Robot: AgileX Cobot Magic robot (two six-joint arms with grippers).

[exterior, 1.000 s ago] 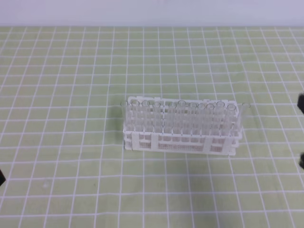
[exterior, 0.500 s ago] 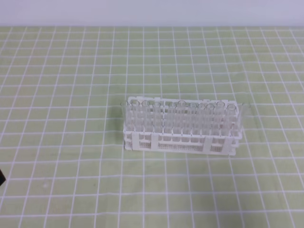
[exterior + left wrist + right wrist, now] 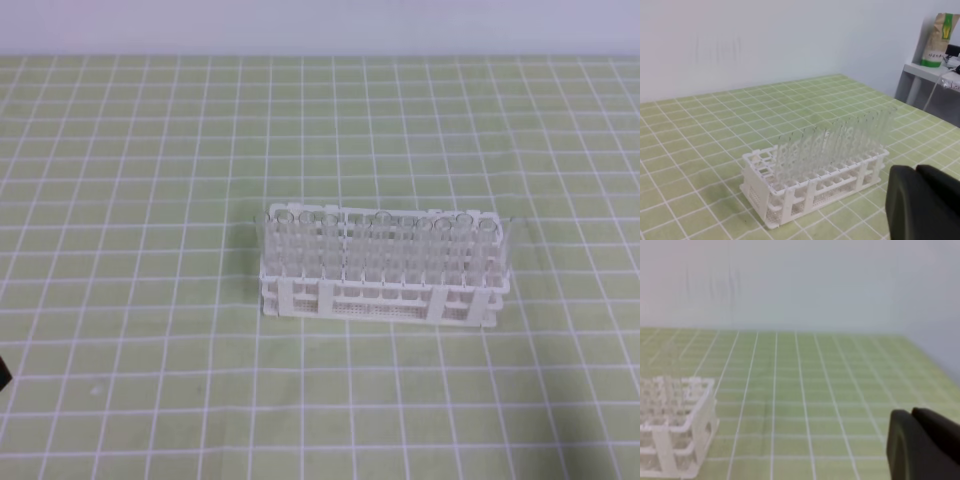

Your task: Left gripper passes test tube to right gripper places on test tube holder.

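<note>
In the exterior high view, the test tube holder (image 3: 382,272) is seen standing on the green checked mat (image 3: 150,150), and some of its holes are filled with a row of upright clear tubes (image 3: 380,240). The single test tube of the task cannot be told apart from the others. No gripper is seen near the holder.

In the left wrist view, the left gripper (image 3: 921,202) is seen in front of and to the right of the holder (image 3: 810,185), well apart from it. Its fingers are pressed together and nothing is held.

In the right wrist view, the right gripper (image 3: 922,445) is seen well to the right of the holder (image 3: 675,425), with fingers pressed together and nothing held.
</note>
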